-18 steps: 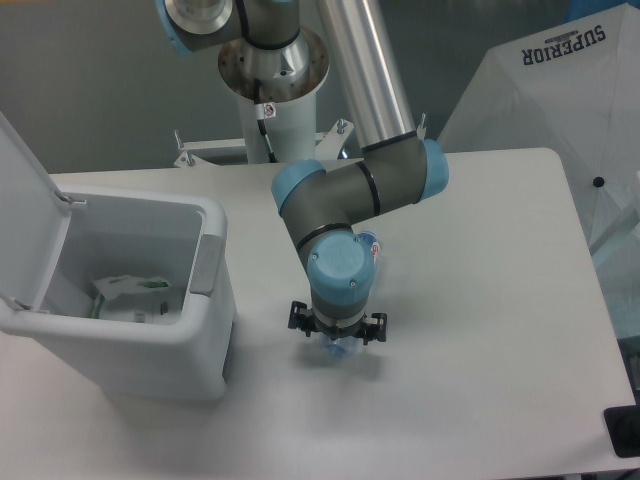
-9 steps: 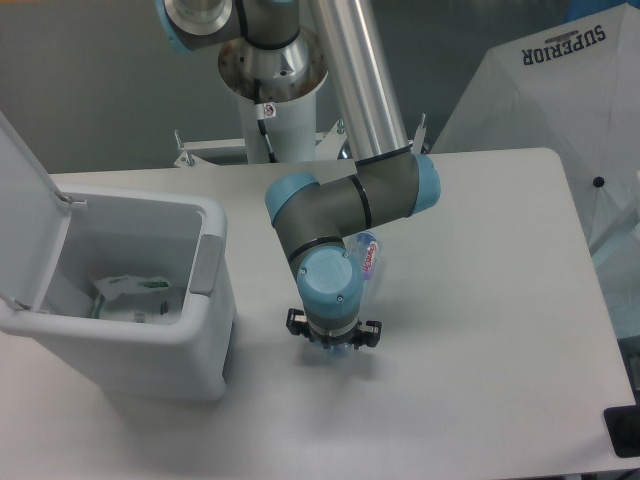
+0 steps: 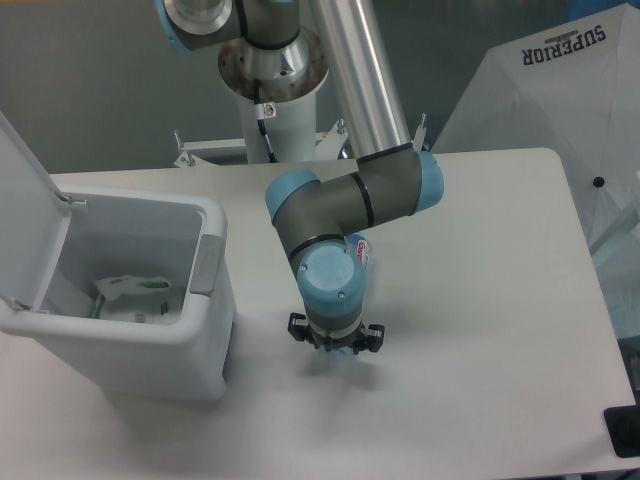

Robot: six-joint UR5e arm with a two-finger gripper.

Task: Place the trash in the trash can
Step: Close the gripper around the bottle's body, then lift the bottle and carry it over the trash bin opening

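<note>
The crushed clear bluish bottle (image 3: 360, 252) with its red label shows beside and under the arm's blue wrist, near the table's middle. My gripper (image 3: 335, 345) points straight down and is mostly hidden by the wrist. It appears shut on the bottle, whose lower end peeks out between the fingers. The white crinkly packet (image 3: 125, 295) with green marks lies inside the trash can. The trash can (image 3: 205, 215) stands open at the left, about a hand's width left of the gripper.
The can's white lid (image 3: 22, 200) stands up at the far left. The arm's base column (image 3: 272, 90) rises at the table's back. A white umbrella-like cover (image 3: 560, 90) stands off the right edge. A dark object (image 3: 625, 430) sits at the front right corner.
The wrist has shifted slightly toward the front, and the bottle's red label has moved left. The packet and the can have not moved.
</note>
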